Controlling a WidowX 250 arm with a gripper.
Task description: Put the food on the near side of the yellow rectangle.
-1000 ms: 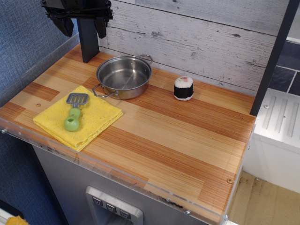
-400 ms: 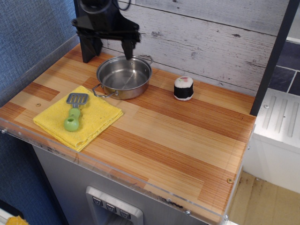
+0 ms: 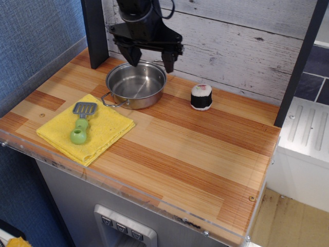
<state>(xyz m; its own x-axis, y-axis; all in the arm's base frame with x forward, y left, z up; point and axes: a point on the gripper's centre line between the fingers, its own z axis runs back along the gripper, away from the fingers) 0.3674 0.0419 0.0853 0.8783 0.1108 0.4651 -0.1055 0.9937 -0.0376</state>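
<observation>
In the single overhead view, the gripper (image 3: 150,57) hangs at the upper centre of the frame, above the rear rim of the steel pot (image 3: 135,85), with its two dark fingers spread apart and nothing between them. The step in hand looks like the reach toward the food (image 3: 201,96), so a good approach would carry the spread fingers rightward and down past the pot's far handle without clipping it, then lower them so they straddle the roll's black sides, not its white top. The roll is short and stands upright, so a low, centred pinch should keep it from tipping.

The food sits on the wooden counter (image 3: 205,154) right of centre, near the back wall, well apart from the gripper, to its lower right. The yellow rectangle (image 3: 105,128) lies at the left of the frame with a green-handled spatula (image 3: 81,122) on it; its lower edge, toward the bottom of the frame, is bare
</observation>
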